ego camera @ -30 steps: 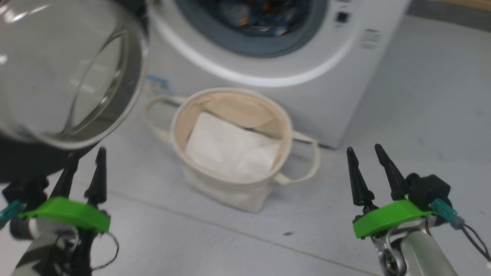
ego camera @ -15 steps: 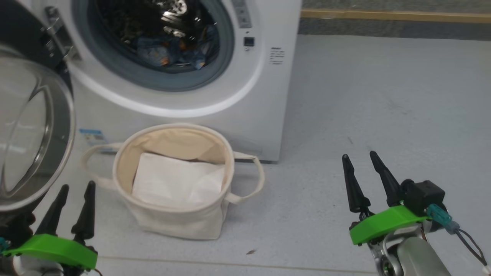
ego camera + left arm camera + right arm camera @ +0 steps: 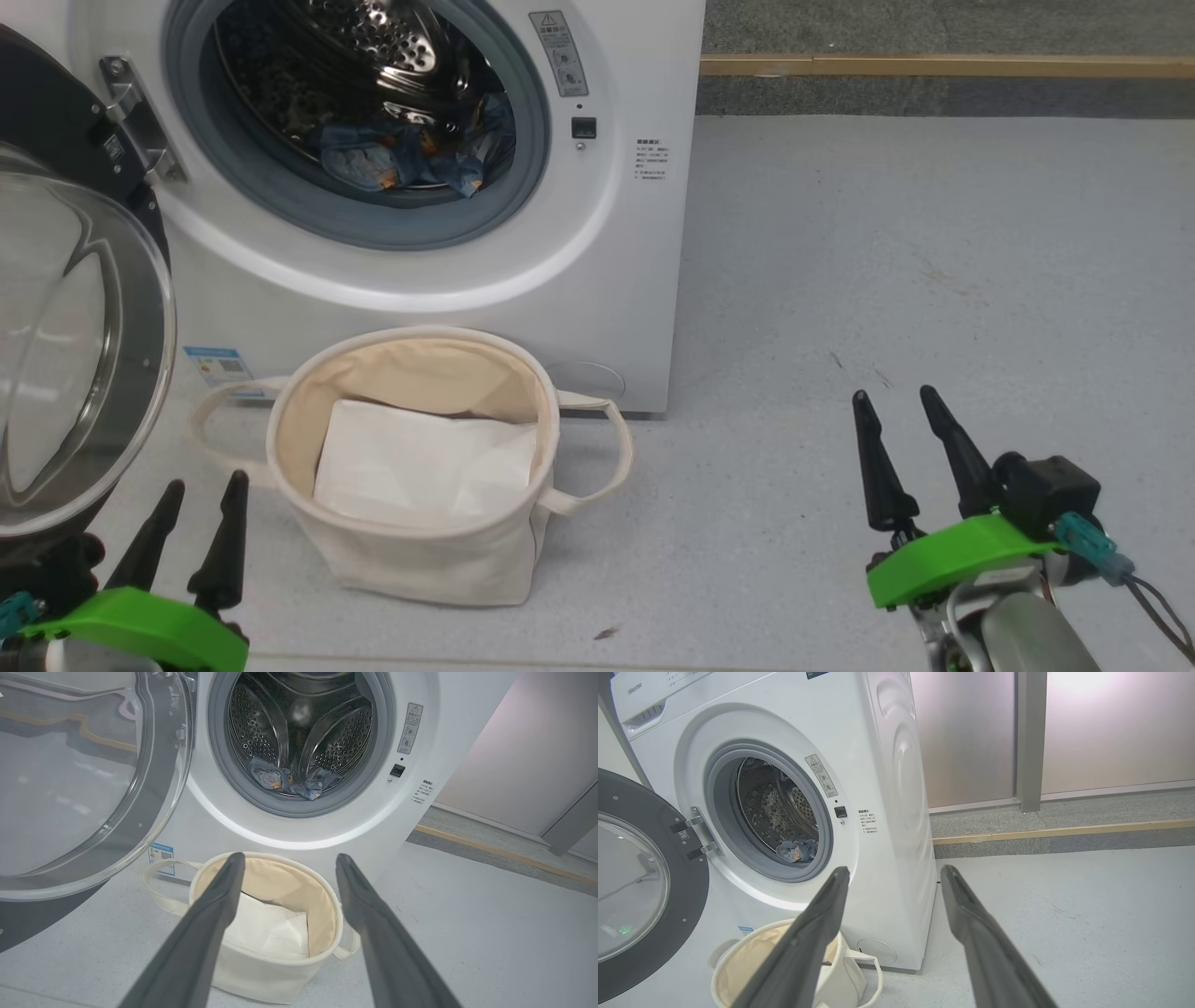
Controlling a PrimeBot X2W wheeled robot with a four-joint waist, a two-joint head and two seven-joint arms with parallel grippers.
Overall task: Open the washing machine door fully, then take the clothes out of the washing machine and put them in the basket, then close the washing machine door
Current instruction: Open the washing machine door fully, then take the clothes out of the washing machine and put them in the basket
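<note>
Head cam has tilted up since a sec ago: whole view shifted, the things didn't. L hand point(image 3: 207, 480) and R hand point(image 3: 892, 392) are both spread wide and empty, well above the floor point(image 3: 934, 261), prob. poised to reach. Just ahead, the basket point(image 3: 411, 551) stands in front of the washing machine point(image 3: 644, 280), below the drum point(image 3: 392, 37) for a short drop. The clothes point(image 3: 401, 159) lie in the drum. The washing machine door point(image 3: 84, 355) hangs open at left.

A bare, lab-like room set up as a laundry corner: a white front-loading washing machine point(image 3: 887, 812) stands free on a pale grey speckled floor point(image 3: 934, 280) with a cream canvas basket point(image 3: 420, 560) before it, backed by frosted translucent wall panels point(image 3: 966, 732), a grey metal post point(image 3: 1029, 742) and a wood-coloured floor strip point(image 3: 1064, 831).
</note>
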